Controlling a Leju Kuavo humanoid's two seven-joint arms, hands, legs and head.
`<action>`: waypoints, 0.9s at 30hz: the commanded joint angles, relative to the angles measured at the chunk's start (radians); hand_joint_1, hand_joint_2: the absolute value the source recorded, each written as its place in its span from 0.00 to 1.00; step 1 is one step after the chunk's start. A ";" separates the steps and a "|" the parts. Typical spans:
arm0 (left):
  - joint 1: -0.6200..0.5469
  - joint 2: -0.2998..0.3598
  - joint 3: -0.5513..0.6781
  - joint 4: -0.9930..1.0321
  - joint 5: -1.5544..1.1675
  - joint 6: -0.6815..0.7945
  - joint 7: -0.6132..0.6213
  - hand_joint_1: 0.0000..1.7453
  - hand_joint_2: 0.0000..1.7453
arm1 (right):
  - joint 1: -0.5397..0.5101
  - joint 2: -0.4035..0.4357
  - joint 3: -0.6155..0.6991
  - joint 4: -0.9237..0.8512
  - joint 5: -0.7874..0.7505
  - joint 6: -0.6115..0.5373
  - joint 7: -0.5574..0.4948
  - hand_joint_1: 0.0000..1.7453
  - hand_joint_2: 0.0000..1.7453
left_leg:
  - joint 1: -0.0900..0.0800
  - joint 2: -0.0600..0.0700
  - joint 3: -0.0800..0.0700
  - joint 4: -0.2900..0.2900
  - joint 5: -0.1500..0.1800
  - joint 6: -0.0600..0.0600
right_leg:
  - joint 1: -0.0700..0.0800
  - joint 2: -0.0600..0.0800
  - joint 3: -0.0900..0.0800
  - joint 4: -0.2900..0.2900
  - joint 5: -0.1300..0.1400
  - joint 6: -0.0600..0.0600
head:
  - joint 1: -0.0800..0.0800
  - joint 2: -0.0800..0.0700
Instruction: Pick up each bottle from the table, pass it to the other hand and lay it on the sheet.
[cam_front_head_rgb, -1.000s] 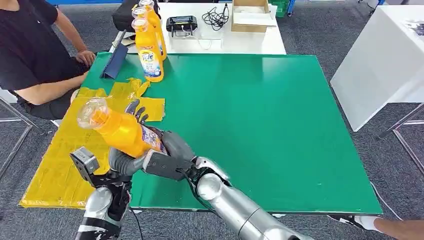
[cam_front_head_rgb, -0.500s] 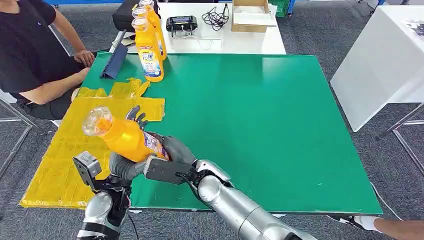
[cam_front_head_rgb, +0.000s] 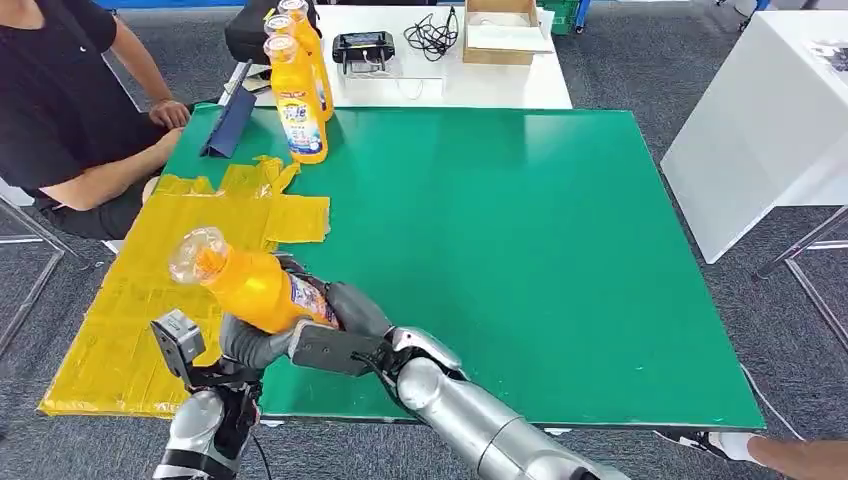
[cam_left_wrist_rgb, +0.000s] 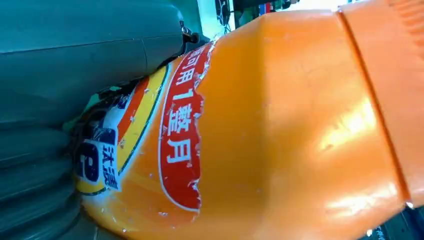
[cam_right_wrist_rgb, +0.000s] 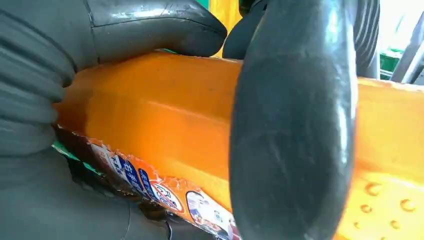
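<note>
An orange bottle (cam_front_head_rgb: 245, 285) with a clear cap hangs tilted over the front left of the green table (cam_front_head_rgb: 500, 250), cap pointing to the left over the yellow sheet (cam_front_head_rgb: 150, 260). My right hand (cam_front_head_rgb: 350, 305) grips its labelled lower end; in the right wrist view its thumb and dark fingers (cam_right_wrist_rgb: 290, 125) wrap the orange body (cam_right_wrist_rgb: 165, 115). My left hand (cam_front_head_rgb: 245, 342) cradles the bottle from beneath, fingers curling up behind it. The left wrist view has the bottle (cam_left_wrist_rgb: 280, 130) pressed against the grey hand (cam_left_wrist_rgb: 35, 150). Three more orange bottles (cam_front_head_rgb: 297, 100) stand upright at the far left.
A person in black (cam_front_head_rgb: 60, 100) sits at the table's left side, arms by the far left corner. A blue folder (cam_front_head_rgb: 232, 122) lies near the standing bottles. A white table (cam_front_head_rgb: 450, 70) behind holds a box and cables; another white table (cam_front_head_rgb: 760, 130) stands to the right.
Both hands and the bottle have sunk and drifted toward the table's front edge. The left hand's fingers, spread behind the bottle earlier, have closed in around it.
</note>
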 joint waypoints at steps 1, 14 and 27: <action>-0.053 -0.005 -0.069 0.065 -0.012 -0.019 0.003 1.00 1.00 | -0.012 -0.016 0.022 0.093 0.029 0.000 -0.022 1.00 1.00 | 0.001 -0.005 0.002 -0.002 0.001 0.001 | 0.001 -0.005 0.004 -0.002 0.000 0.000 | 0.000 0.000; -0.048 -0.018 -0.108 0.053 -0.030 0.007 0.000 1.00 1.00 | 0.031 -0.047 -0.067 0.070 0.090 -0.007 -0.060 1.00 1.00 | 0.001 -0.005 0.003 -0.002 0.001 0.001 | 0.001 -0.006 0.005 -0.003 -0.001 0.000 | 0.000 0.000; 0.004 -0.010 0.063 0.041 -0.098 -0.006 -0.099 1.00 1.00 | 0.033 -0.017 -0.313 -0.003 0.229 -0.021 -0.065 0.00 1.00 | 0.000 0.000 0.001 0.000 0.000 0.001 | 0.000 0.000 0.001 -0.001 0.000 0.000 | 0.000 0.000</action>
